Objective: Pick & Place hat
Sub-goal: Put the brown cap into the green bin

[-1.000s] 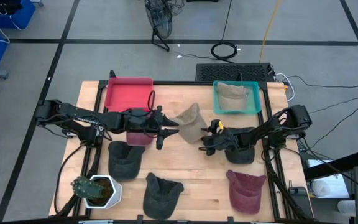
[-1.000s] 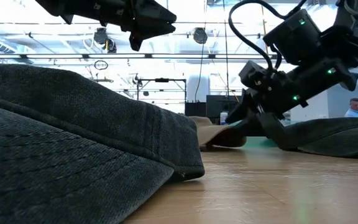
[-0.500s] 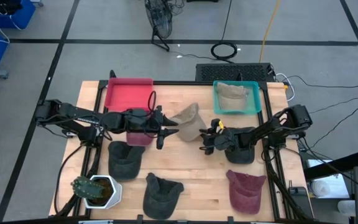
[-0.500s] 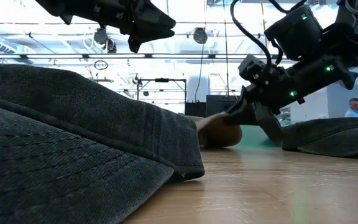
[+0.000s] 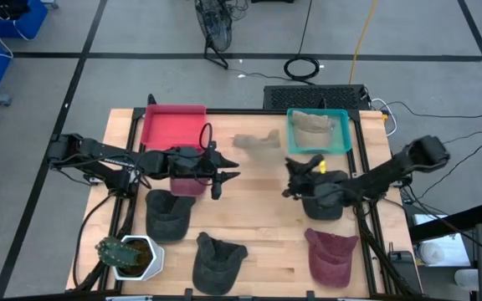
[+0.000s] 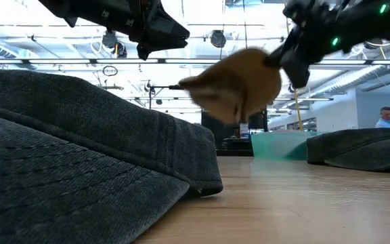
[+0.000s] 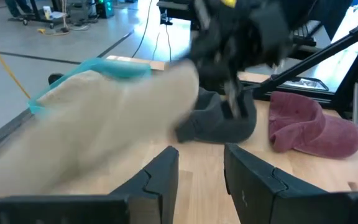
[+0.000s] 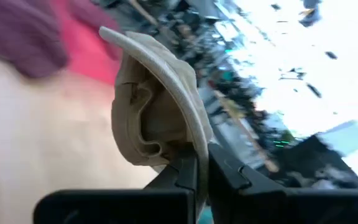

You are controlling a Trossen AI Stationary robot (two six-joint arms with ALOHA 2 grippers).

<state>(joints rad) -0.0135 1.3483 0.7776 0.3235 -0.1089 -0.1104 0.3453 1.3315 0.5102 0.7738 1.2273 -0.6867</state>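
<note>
A tan hat (image 5: 256, 142) is in the air between the two arms, blurred. It shows in the low view (image 6: 239, 85) well above the tabletop. My right gripper (image 5: 289, 167) is shut on it, and its wrist view shows the hat (image 8: 154, 106) standing out past the fingertips (image 8: 202, 163). My left gripper (image 5: 224, 176) hovers open over the table's middle. In its wrist view (image 7: 197, 168) the tan hat (image 7: 104, 124) sits just beyond the fingers without touching them. My right gripper pinches the tan hat by its rim (image 8: 194, 144) between the two shut fingers (image 8: 182, 171). The hat is lifted clear of the table and sticks out beyond the fingertips, with its hollow inside facing the wrist camera.
A teal bin (image 5: 341, 142) at the far right holds another tan hat (image 5: 315, 125). A red bin (image 5: 174, 125) stands at the far left. Dark hats (image 5: 167, 213) (image 5: 218, 259) (image 5: 323, 205), a maroon hat (image 5: 331, 255) and a potted plant (image 5: 128, 255) lie around the near half.
My right gripper has pulled the tan hat off the table and risen with it, moving up and toward the far right, where the teal bin stands. The hat, lying on the wood a second ago, now swings clear above it. The left arm has kept still.
</note>
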